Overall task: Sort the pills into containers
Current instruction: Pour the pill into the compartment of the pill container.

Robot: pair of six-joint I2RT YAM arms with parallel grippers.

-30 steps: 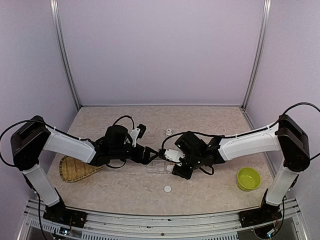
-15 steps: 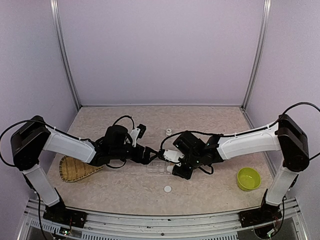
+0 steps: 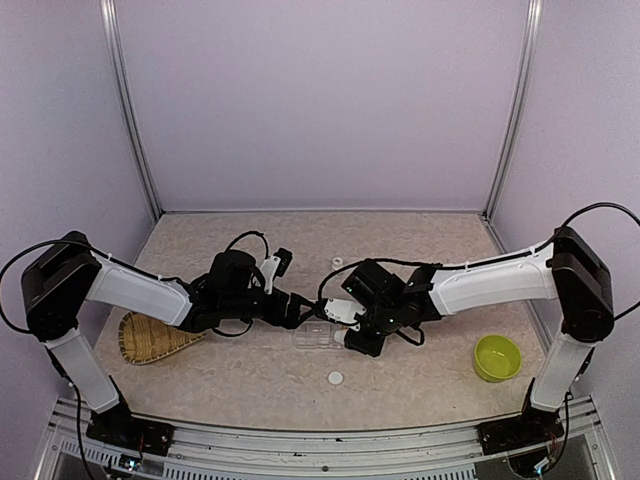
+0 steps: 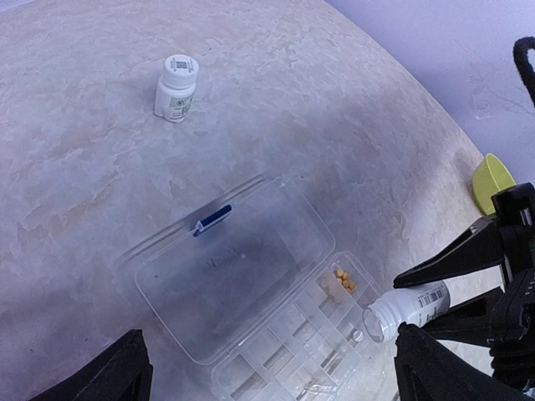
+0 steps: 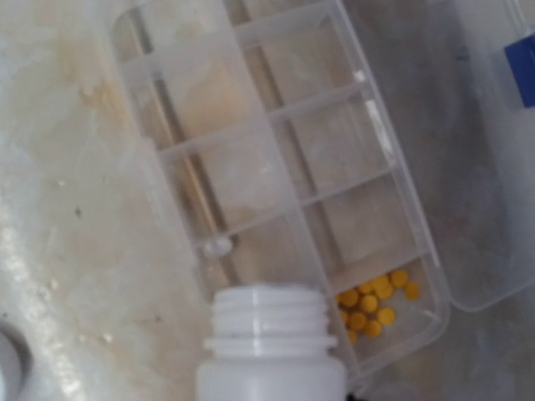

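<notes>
The clear compartment box (image 3: 315, 336) lies open between the arms, its lid (image 4: 226, 267) folded flat. Several orange-yellow pills (image 5: 372, 305) lie in one end compartment; they also show in the left wrist view (image 4: 343, 278). No dark pill shows. My right gripper (image 3: 347, 318) is shut on an uncapped white pill bottle (image 5: 272, 347), tilted with its mouth over the box's edge next to that compartment. My left gripper (image 4: 269, 338) is open and empty, just above the box (image 4: 292, 351).
A capped white bottle (image 4: 176, 87) stands beyond the box. A white cap (image 3: 335, 378) lies near the front. A lime-green bowl (image 3: 497, 357) sits at the right, a woven bamboo tray (image 3: 150, 338) at the left. A small white round bit (image 5: 217, 246) sits on the box's wall.
My right gripper has hardly moved with the bottle. The left arm has not moved.
</notes>
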